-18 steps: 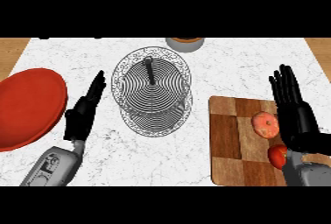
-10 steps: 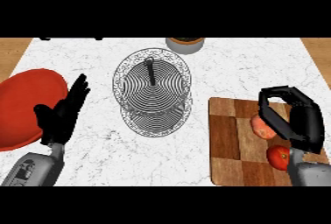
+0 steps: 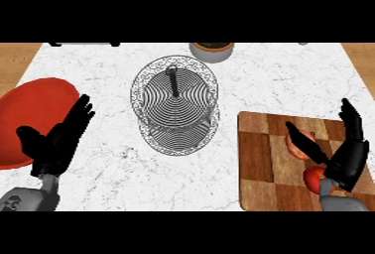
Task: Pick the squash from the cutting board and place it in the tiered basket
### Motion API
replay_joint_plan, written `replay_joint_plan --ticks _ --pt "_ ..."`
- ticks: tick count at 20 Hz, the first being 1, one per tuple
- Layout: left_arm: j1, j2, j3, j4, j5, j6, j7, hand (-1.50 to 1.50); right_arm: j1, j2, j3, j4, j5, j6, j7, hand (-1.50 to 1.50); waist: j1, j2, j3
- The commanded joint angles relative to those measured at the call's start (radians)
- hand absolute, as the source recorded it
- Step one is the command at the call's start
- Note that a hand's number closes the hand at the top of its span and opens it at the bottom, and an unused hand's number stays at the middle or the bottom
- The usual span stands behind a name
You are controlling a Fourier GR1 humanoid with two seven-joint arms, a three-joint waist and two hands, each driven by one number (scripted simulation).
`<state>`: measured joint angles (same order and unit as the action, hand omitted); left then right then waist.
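**Squash on the board, right hand open over it**

The squash [image 3: 293,148] lies on the cutting board [image 3: 264,168], in the board's right half. It shows as a pale orange-pink lump, partly hidden. The board is a wooden checker pattern and sits at the right of the white marbled counter [image 3: 110,168].

The right hand [image 3: 345,158] comes in from the lower right corner and stands above the board. Its fingers [image 3: 351,121] are straight and together, pointing away from the robot. The thumb crosses in front of the squash on a slant. Nothing is clasped, and the view does not show whether the thumb touches the squash.

A red round item [image 3: 315,179] lies just nearer the robot than the squash, also on the board. The right wrist covers part of it.

The tiered basket [image 3: 176,106] is a wire basket standing at mid-counter, left of the board and apart from it. Two round tiers show from above, with a dark central post.

The left hand [image 3: 51,146] shows at the lower left. It is flat and open, with the fingers together and angled up and to the right, and its fingertips overlap the edge of a red plate [image 3: 29,114] at the counter's left side.

A grey pot [image 3: 212,50] with dark contents stands at the far edge, beyond the basket.
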<state>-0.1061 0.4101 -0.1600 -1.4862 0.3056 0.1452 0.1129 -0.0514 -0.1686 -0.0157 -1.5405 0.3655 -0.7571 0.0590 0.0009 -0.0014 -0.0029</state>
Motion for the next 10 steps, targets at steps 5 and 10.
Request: replay_joint_plan --ticks 5,10 --pt "0.015 0.005 0.007 -0.013 -0.003 0.003 0.019 0.00 0.104 -0.201 0.077 -0.025 0.385 0.201 0.402 -1.50 -0.010 0.000 -0.009" --pt "0.028 0.020 0.000 -0.049 0.004 -0.023 0.022 0.00 0.099 -0.285 0.184 -0.101 0.358 0.585 0.632 -1.50 0.015 -0.003 -0.009"
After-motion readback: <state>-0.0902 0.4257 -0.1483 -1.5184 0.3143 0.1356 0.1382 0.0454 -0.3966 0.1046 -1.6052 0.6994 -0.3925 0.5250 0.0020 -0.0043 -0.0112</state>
